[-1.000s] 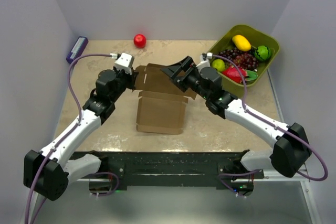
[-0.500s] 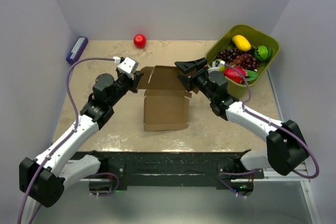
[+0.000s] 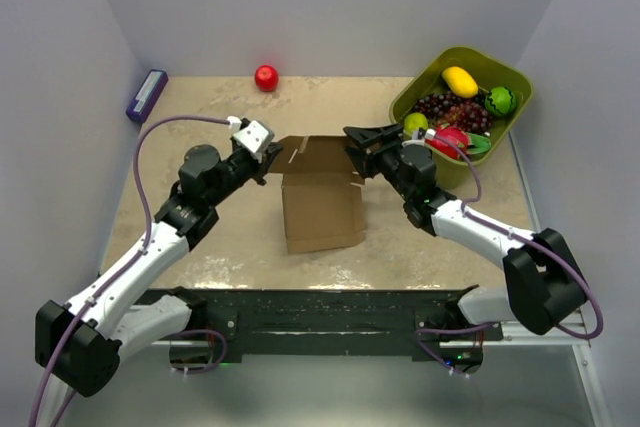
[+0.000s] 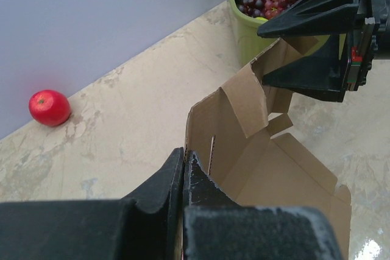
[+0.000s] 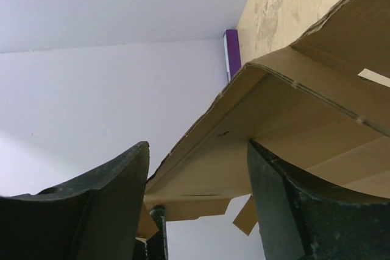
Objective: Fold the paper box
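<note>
At the middle of the desk [image 3: 330,107], my left jaws are pinched on the left flap of the plain brown thin cardboard box blank [image 3: 322,209]. Its far wall stands up, but no tab looks tucked. My right jaws straddle the right flap, wide, not yet gripping.

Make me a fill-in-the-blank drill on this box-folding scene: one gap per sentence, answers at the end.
1. The left gripper is ____ on an edge of the paper box.
2. The right gripper has its jaws ____, with a flap of the box between them.
3. The yellow fruit lies in the ____ bin.
4. The lone fruit out on the table is ____ in colour.
Missing words: shut; open; green; red.
</note>
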Tool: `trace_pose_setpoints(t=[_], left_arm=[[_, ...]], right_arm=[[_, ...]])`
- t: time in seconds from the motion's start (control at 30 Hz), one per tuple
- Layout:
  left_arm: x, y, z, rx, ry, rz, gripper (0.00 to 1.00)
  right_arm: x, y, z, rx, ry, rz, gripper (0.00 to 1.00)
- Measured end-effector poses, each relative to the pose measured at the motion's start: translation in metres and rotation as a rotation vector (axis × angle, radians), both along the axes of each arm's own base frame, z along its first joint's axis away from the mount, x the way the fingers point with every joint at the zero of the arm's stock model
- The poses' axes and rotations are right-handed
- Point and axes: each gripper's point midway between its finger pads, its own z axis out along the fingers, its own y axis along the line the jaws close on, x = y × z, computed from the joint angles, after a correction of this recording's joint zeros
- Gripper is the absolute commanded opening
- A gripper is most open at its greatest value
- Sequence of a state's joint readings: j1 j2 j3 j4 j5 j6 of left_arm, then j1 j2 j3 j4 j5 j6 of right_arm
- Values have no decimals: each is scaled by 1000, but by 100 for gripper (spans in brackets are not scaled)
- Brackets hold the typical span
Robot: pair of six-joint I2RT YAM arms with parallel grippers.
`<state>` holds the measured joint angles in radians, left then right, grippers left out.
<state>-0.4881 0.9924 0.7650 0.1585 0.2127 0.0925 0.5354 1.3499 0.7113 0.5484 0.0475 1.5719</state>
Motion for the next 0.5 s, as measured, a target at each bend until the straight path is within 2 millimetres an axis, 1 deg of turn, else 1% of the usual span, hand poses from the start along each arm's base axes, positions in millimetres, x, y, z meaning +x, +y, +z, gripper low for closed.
trace_pose_setpoints(t=[0.1, 0.17, 0.2, 0.3, 0.33, 0.4, 0.47, 0.5], left_arm=[[0, -1, -2, 3, 3, 0, 0], [0, -2, -4, 5, 8, -3, 0], [0, -2, -5, 5, 12, -5, 0], [1, -4, -8, 8, 21, -10, 0], [1, -4, -9, 9, 25, -12, 0], [3, -5, -13, 13, 34, -12, 0], [5, -6, -19, 19, 50, -6, 0], [8, -6, -22, 20, 62, 0, 0]], right_arm=[[1, -4, -3, 0, 5, -18, 58], [1, -5, -4, -1, 7, -21, 52], [1, -5, -5, -2, 7, -24, 47], [2, -6, -5, -2, 7, -29, 39], [2, -7, -5, -1, 4, -32, 31], [2, -7, -6, -4, 3, -36, 25], [3, -8, -7, -8, 4, -39, 14], [2, -8, -9, -11, 8, -40, 12]])
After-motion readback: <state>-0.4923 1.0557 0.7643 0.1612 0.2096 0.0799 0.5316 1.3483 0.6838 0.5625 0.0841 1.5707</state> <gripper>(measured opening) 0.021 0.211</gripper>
